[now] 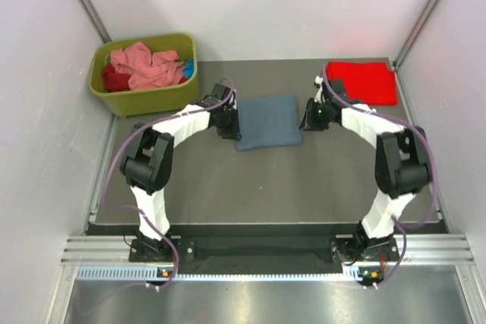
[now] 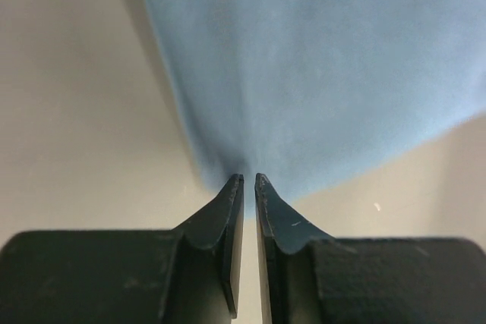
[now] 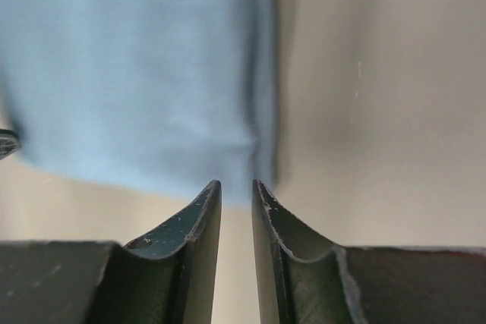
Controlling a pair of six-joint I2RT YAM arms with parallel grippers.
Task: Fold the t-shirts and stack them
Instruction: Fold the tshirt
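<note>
A slate blue-grey t-shirt point(image 1: 266, 121) lies folded into a rectangle in the middle of the dark mat. My left gripper point(image 1: 228, 123) is at its left edge and my right gripper point(image 1: 307, 119) at its right edge. In the left wrist view the cloth point(image 2: 319, 66) narrows down into the nearly closed tips of the left gripper point(image 2: 249, 177), which are just above its corner, not holding it. In the right wrist view a corner of the shirt point(image 3: 137, 66) runs into the narrow gap of the right gripper point(image 3: 236, 184). A bright red t-shirt point(image 1: 363, 81) lies folded at the back right.
An olive-green bin point(image 1: 152, 100) stands at the back left, holding a crumpled salmon pink tee point(image 1: 148, 66) and a dark red one point(image 1: 114, 77). White walls close in on both sides and behind. The arms' bases sit on the rail at the near edge.
</note>
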